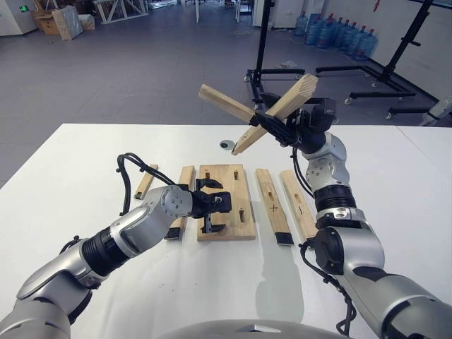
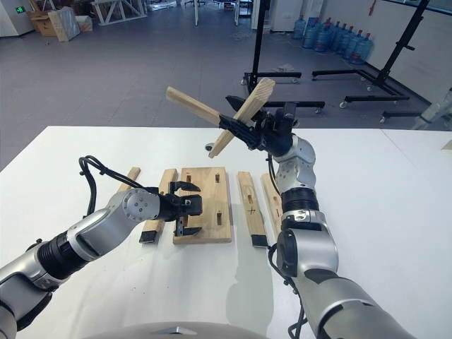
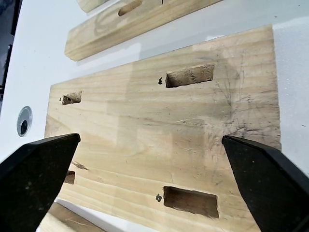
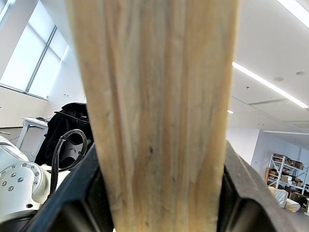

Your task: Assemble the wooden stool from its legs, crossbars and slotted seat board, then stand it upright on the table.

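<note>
A wooden leg and a crossbar joined into a T are held in the air above the table's far side, with my right gripper (image 1: 265,121) shut on them where they meet. In the right wrist view one piece (image 4: 159,116) runs between the dark fingers (image 4: 72,203). The slotted seat board (image 1: 236,191) lies flat at the table's middle. My left gripper (image 1: 212,210) hovers open just over its near half, the fingertips (image 3: 38,169) spread wide above the board (image 3: 145,121). Two legs (image 1: 272,205) lie to the right of the board and one leg (image 1: 186,176) to the left.
A short wooden piece (image 1: 145,180) lies left of the left leg, beside my left arm's cable. A round hole (image 1: 226,145) is set in the white table (image 1: 85,162) behind the board. Black stand frames and water bottles stand on the floor beyond.
</note>
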